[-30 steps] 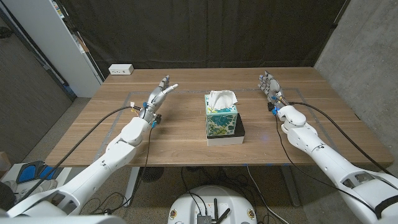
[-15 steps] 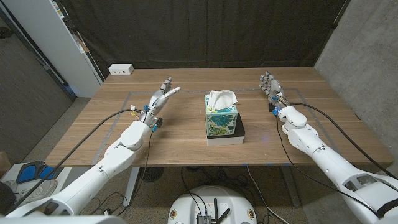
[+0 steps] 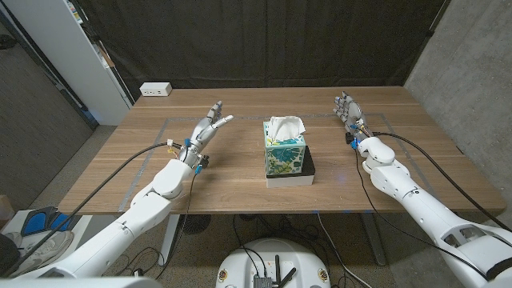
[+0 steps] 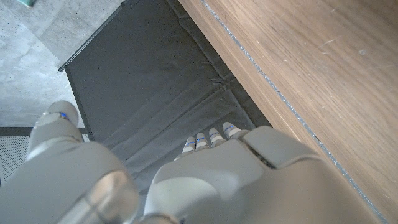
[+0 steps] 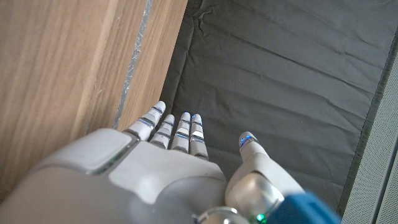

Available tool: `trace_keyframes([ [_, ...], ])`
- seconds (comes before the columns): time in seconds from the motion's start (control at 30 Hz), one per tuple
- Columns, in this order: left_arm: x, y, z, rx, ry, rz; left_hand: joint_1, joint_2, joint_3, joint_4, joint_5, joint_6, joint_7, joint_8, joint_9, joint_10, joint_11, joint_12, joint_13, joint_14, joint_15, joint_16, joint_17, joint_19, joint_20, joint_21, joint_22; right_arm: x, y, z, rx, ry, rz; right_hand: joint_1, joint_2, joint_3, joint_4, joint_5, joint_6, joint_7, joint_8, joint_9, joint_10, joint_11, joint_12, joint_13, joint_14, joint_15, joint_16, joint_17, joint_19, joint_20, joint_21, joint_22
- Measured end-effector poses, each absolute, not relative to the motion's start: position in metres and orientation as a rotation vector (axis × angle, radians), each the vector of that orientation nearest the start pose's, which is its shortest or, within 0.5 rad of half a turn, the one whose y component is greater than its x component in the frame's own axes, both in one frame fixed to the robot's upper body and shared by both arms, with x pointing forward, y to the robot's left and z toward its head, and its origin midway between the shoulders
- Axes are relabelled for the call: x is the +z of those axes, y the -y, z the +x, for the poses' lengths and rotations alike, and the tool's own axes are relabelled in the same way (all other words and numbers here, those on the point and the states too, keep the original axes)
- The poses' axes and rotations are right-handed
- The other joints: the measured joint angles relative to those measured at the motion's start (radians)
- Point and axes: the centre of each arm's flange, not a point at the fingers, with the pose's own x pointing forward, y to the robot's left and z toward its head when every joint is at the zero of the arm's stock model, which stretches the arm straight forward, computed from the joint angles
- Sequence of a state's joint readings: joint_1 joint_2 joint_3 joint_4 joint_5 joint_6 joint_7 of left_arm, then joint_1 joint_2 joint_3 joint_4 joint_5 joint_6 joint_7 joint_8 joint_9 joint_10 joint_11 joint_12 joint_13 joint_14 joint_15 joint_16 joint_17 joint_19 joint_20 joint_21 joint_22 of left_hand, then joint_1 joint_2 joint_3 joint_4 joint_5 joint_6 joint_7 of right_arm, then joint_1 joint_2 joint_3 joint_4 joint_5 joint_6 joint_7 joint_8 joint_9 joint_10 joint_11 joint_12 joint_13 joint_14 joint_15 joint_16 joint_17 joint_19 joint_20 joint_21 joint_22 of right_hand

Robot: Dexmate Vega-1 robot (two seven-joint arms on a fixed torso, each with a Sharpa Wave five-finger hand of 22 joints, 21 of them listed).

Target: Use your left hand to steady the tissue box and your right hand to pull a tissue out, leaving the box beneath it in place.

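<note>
Head view: left hand [image 3: 206,128] and right hand [image 3: 347,110] both empty, fingers spread, well apart from the tissue box [image 3: 285,149] mid-table between them. Tissue [image 3: 285,126] sticks up from it; box sits on black-and-white box [image 3: 298,173]. White power strip [image 3: 155,90] at far left table [image 3: 240,184] corner.

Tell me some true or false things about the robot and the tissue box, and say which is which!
1. The left hand is pressing on the tissue box. False: it is apart from the box, holding nothing.
2. A white tissue sticks up out of the box's top. True.
3. The right hand is pinching the tissue. False: it is off to the side, fingers apart, holding nothing.
4. The tissue box stands on a black and white box. True.
5. A white power strip lies at the table's far left corner. True.
</note>
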State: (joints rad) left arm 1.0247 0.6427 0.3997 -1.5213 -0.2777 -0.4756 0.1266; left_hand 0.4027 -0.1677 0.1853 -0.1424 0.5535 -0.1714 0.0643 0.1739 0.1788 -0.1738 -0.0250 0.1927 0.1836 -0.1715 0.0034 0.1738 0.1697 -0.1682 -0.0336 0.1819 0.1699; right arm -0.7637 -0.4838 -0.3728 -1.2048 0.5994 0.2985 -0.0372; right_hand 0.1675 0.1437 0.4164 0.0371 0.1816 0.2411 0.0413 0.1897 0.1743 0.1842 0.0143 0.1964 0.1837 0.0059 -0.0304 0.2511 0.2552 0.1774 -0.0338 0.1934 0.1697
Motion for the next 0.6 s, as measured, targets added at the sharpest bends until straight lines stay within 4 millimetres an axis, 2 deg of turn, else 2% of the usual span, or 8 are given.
trace_keyframes([
  [0.6, -0.063, -0.259, 0.562, -0.236, 0.788, 0.365, 0.005, 0.005, -0.024, 0.002, 0.016, 0.0, 0.0, 0.0, 0.0, 0.005, 0.005, 0.0, 0.0, 0.0, 0.011, 0.0, 0.0, 0.0, 0.0, 0.0, 0.005, -0.009, 0.305, 0.666, 0.095, 0.613, 0.023, 0.0, 0.0, -0.004, -0.004, 0.0, 0.0, 0.0, 0.0, 0.0, 0.0, 0.0, 0.0, 0.0, 0.0, 0.0, 0.0, 0.0, 0.0, 0.0, 0.0, 0.0],
])
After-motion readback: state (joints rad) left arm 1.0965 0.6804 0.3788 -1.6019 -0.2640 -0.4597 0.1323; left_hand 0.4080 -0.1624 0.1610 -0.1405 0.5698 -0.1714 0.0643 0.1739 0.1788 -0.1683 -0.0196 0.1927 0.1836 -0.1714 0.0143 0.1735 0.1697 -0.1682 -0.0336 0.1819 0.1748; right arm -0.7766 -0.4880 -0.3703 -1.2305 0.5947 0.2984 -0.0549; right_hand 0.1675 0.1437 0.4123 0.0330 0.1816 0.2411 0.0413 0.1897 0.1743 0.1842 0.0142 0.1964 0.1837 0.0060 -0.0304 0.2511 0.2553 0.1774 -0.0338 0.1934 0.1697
